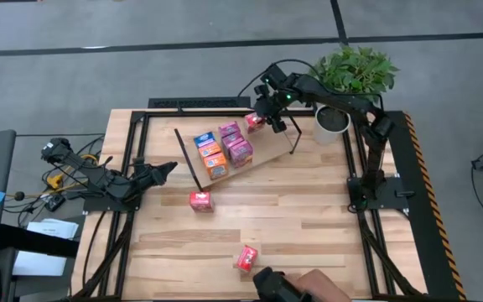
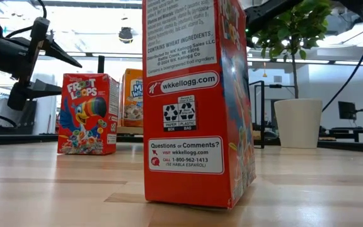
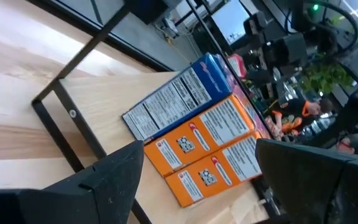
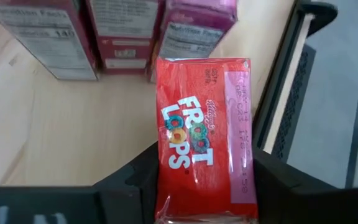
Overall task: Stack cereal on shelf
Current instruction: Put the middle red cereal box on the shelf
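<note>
Two grippers: one is busy at the far side of the table, the other waits at the left edge.
Right gripper [image 4: 205,186]: fingers closed on either side of a red Froot Loops box [image 4: 202,134], one dark finger against each long side of it.
Held box: it sits above the far end of the shelf [image 1: 258,155], logo face toward the wrist camera; whether its lower end touches the board I cannot tell.
Shelf: light plywood board lying at an angle across the far middle of the table, a thin black rod [image 1: 188,159] at its left end and another at its right.
Boxes on the shelf: a blue box [image 1: 204,138] at the far left with two orange boxes [image 1: 215,160] beside it in one row, and a second row of pink-magenta boxes [image 1: 236,141] just beside them; the held box is near the far end of the pink row.
Left gripper [image 1: 168,169]: fingers spread wide with nothing between them, hovering near the shelf's left end and pointed at it.
Loose boxes: one red box [image 1: 201,200] stands on the table [image 1: 309,218] just in front of the shelf's left end, another red box [image 1: 247,257] stands well apart near the front edge.
Plant: a leafy green plant in a white pot [image 1: 332,122] at the far right corner.
</note>
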You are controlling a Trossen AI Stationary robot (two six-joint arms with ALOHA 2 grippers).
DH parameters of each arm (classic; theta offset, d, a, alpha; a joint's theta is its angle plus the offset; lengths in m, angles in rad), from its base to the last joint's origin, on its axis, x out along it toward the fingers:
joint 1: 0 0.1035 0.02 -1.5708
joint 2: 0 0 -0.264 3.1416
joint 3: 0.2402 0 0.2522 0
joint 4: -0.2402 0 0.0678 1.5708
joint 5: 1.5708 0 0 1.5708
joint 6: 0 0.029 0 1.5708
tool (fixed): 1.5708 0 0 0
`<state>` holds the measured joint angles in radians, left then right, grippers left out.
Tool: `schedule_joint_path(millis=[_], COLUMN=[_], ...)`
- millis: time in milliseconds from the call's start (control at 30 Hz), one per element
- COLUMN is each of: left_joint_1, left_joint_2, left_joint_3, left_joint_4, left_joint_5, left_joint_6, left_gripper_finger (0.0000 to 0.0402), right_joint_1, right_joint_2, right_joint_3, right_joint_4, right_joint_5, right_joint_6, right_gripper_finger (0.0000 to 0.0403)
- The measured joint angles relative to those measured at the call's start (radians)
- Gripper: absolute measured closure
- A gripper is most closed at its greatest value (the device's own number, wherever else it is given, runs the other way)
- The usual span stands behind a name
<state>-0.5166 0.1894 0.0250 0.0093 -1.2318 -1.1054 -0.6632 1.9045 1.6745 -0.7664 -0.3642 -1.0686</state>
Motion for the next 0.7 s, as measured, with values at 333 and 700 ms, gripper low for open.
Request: schedule_joint_path(millis=[333, 700], left_joint_1=[0.000, 0.000], left_joint_2=[0.000, 0.000], left_joint_3=[0.000, 0.000], left_joint_4=[-0.004, -0.004], left_joint_5=[-0.036, -0.037], left_joint_6=[-0.003, -0.009], left_gripper_finger=[0.0101, 0.0101], right_joint_1=[0.002, 0.012], right_joint_2=[-0.001, -0.001], right_joint_3=[0.000, 0.000], right_joint_4=[-0.012, -0.018], right_joint_5=[-0.007, -0.001], right_joint_6=[0.014, 0.085], right_gripper_finger=[0.0195, 0.0166])
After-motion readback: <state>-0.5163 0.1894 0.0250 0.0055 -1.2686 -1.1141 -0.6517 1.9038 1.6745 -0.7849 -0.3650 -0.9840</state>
